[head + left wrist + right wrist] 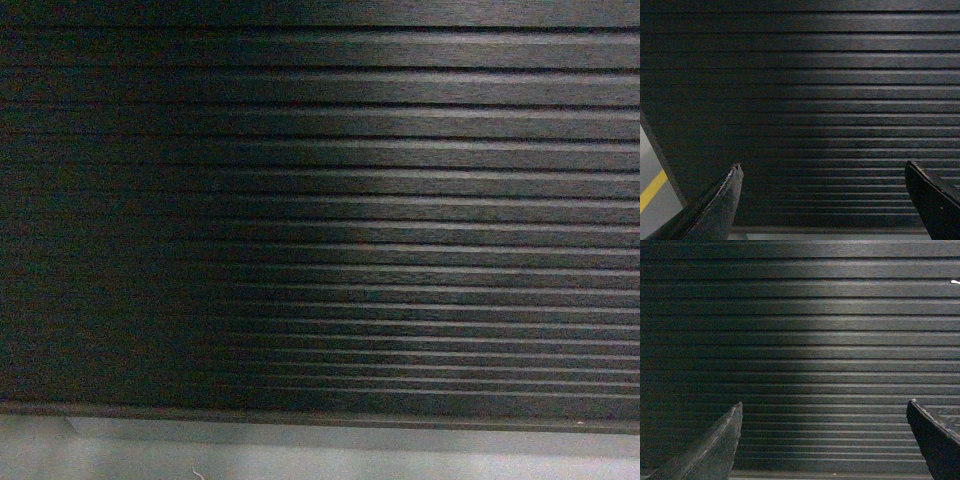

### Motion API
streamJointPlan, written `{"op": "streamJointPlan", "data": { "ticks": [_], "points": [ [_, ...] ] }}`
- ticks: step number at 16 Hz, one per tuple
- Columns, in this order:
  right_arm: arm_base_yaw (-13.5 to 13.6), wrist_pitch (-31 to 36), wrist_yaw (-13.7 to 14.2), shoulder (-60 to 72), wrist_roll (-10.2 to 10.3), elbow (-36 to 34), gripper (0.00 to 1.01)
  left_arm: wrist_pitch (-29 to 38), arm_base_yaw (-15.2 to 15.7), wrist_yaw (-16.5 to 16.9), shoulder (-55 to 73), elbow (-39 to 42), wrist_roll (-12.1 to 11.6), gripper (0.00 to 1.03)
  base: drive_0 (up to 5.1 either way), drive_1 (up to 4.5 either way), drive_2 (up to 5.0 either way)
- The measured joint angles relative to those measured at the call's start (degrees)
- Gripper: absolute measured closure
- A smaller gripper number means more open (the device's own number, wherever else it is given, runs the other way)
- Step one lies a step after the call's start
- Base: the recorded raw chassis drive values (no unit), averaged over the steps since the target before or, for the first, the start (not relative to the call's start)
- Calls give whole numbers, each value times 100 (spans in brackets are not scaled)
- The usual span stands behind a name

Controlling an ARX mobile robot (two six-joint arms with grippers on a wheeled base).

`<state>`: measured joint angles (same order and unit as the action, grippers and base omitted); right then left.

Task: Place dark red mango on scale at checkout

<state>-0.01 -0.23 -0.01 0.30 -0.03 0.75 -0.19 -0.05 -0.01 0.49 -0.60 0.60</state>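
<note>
The checkout (380,200) fills the head view: a dark, horizontally ribbed front above a grey plinth (300,450). Both wrist cameras face the same ribbing up close. The left gripper (822,172) is spread wide with nothing between its jaws, and so is the right gripper (824,412). A grey floor with a yellow line (651,190) shows at the left (left wrist view only). Neither mango nor scale is in view.

Legible text: none — I find no lettering, label, brand, number or sign on the ribbed checkout (400,200) front in any view.
</note>
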Motion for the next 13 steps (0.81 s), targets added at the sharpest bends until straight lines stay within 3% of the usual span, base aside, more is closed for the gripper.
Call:
{"op": "streamJointPlan", "data": {
  "ticks": [13],
  "points": [
    [0,2,2,0,4,0,3,-2,0,2,0,0,-2,5,0,0,0]
  ]
}}
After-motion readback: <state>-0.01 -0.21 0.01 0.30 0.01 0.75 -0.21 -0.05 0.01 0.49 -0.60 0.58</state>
